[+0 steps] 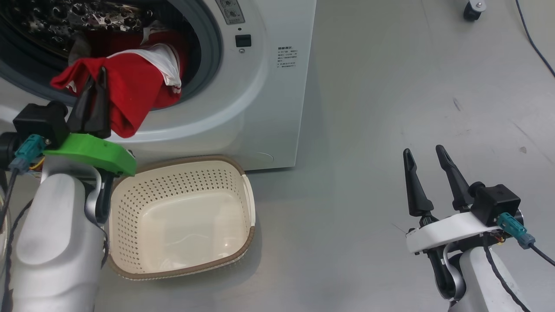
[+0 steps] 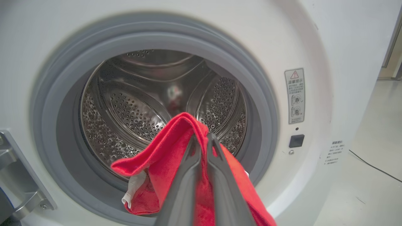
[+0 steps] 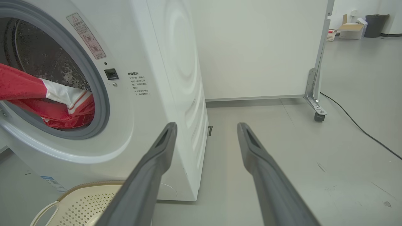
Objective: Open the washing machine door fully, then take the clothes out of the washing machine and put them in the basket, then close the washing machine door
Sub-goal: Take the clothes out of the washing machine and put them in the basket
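Now your left gripper (image 1: 98, 73) is pinching the red clothes (image 1: 130, 89) at the washing machine (image 1: 269, 86) mouth, the basket (image 1: 173, 186) sitting below; your right gripper (image 1: 423, 151) is hovering wide open.

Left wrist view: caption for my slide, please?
Dark fingers pinch bright red soft clothes at the steel drum of the white washing machine.

A: Bright and even, with only soft shadows on the floor (image 1: 390, 108) beside the washer (image 1: 269, 86) and the basket (image 1: 182, 186).
B: Any glare?
A: Small glints on the drum (image 2: 135, 113), which goes dark deeper in. The floor has a dull sheen.
B: Sharp?
A: The head view, yes. In the wrist views the near fingers (image 3: 149, 175) are blurred, and straight edges bow towards the borders.
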